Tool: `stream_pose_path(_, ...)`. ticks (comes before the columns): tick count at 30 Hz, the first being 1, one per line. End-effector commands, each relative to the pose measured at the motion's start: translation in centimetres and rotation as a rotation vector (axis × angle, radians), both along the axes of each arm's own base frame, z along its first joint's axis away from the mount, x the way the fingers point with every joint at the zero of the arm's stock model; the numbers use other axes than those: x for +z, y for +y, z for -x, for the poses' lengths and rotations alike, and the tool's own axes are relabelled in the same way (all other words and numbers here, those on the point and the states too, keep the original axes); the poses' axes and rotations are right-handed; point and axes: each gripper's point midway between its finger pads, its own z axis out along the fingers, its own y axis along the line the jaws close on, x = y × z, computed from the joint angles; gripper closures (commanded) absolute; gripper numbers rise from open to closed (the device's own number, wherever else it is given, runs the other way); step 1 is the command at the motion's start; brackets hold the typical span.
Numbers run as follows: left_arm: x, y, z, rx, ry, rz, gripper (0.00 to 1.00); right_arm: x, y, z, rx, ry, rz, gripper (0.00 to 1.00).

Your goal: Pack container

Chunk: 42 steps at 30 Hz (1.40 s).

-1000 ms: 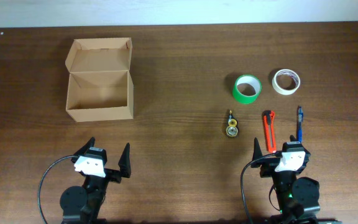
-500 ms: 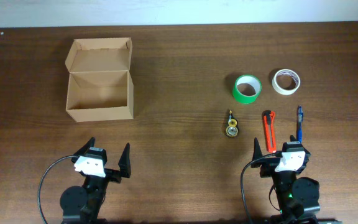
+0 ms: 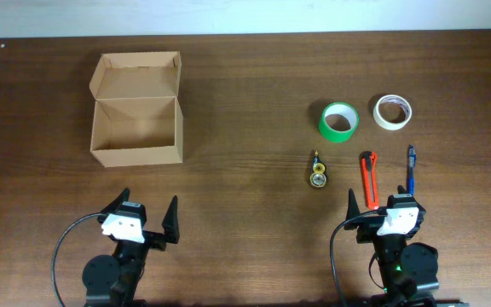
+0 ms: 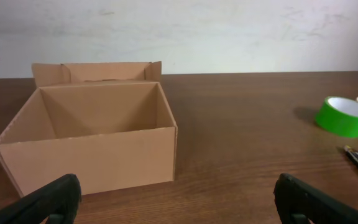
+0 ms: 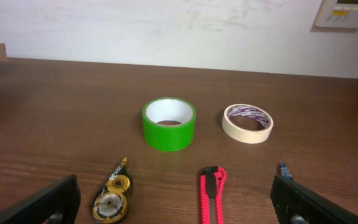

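The container (image 3: 136, 128) is a tan cardboard box at the back left, its flap lid open and its inside bare; it also shows in the left wrist view (image 4: 92, 140). My left gripper (image 3: 150, 220) is open near the front left edge, short of the box (image 4: 176, 202). My right gripper (image 3: 380, 205) is open at the front right (image 5: 178, 202). Ahead of it lie a green tape roll (image 5: 169, 122), a cream tape roll (image 5: 247, 122), a yellow correction-tape dispenser (image 5: 113, 198), a red utility knife (image 5: 212, 199) and a blue pen (image 5: 284, 170).
The same items show from overhead: green roll (image 3: 338, 121), cream roll (image 3: 393, 111), dispenser (image 3: 318, 170), knife (image 3: 369, 179), pen (image 3: 411, 169). A white wall runs behind the table's far edge.
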Motion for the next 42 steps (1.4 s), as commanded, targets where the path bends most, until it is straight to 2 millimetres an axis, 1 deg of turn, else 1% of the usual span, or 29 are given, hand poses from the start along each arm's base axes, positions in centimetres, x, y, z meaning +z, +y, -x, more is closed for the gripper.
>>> stream_pose_path(1, -0.4, 0.5, -0.1, 0.025, 0.001, -0.022, 0.01, -0.3, 0.1, 0.0, 0.003, 0.006, -0.012, 0.01)
stream_pose_path(6, -0.2, -0.4, 0.0, -0.026, -0.001, -0.010, 0.00, -0.4, 0.1, 0.0, 0.004, 0.007, -0.013, 0.01)
stream_pose_path(9, 0.5, -0.5, 0.1, -0.032, -0.013, 0.001, 0.00, -0.2, 0.1, 0.0, 0.003, 0.000, -0.013, 0.01)
stream_pose_path(12, 2.2, -0.4, 0.2, -0.028, -0.035, 0.000, 0.01, -0.3, 0.1, 0.0, -0.003, 0.005, -0.043, 0.01)
stream_pose_path(14, 3.6, -0.4, 0.2, -0.028, -0.046, -0.001, 0.00, 0.2, 0.1, 0.0, -0.005, -0.005, -0.054, 0.01)
stream_pose_path(16, 4.7, -0.3, 0.0, -0.021, -0.041, -0.002, 0.01, 0.8, 0.1, 0.1, -0.004, -0.018, -0.056, 0.01)
stream_pose_path(19, 6.0, 0.0, -0.8, -0.003, -0.003, -0.004, 0.00, 2.3, -0.2, 0.2, -0.015, -0.046, -0.057, 0.01)
stream_pose_path(23, 7.3, 0.1, -2.7, -0.009, 0.061, -0.043, 0.00, 4.2, -1.1, 0.5, -0.069, -0.078, -0.053, 0.01)
stream_pose_path(25, 8.0, 0.1, -4.1, -0.018, 0.091, -0.085, 0.01, 4.8, -1.7, 0.5, -0.102, -0.080, -0.048, 0.01)
stream_pose_path(26, 8.4, 0.1, -4.9, -0.023, 0.100, -0.109, 0.01, 5.1, -2.0, 0.4, -0.118, -0.075, -0.045, 0.01)
stream_pose_path(30, 10.0, 0.1, -8.2, -0.041, 0.113, -0.188, 0.01, 5.9, -2.0, -0.1, -0.121, -0.031, -0.037, 0.01)
stream_pose_path(33, 10.8, 0.7, -11.0, -0.034, 0.141, -0.194, 0.01, 6.3, -2.4, -0.8, -0.152, 0.042, -0.013, 0.01)
stream_pose_path(35, 11.1, 1.1, -12.7, -0.033, 0.161, -0.188, 0.01, 7.3, -2.8, -1.7, -0.173, 0.092, 0.040, 0.01)
stream_pose_path(38, 11.3, 1.6, -14.9, -0.035, 0.182, -0.180, 0.01, 9.4, -3.7, -3.5, -0.217, 0.135, 0.112, 0.01)
stream_pose_path(40, 11.4, 2.0, -15.9, -0.027, 0.186, -0.180, 0.01, 10.8, -4.6, -5.1, -0.251, 0.178, 0.125, 0.01)
stream_pose_path(42, 11.7, 2.3, -16.8, -0.019, 0.173, -0.181, 0.01, 11.8, -6.2, -6.5, -0.295, 0.237, 0.123, 0.01)
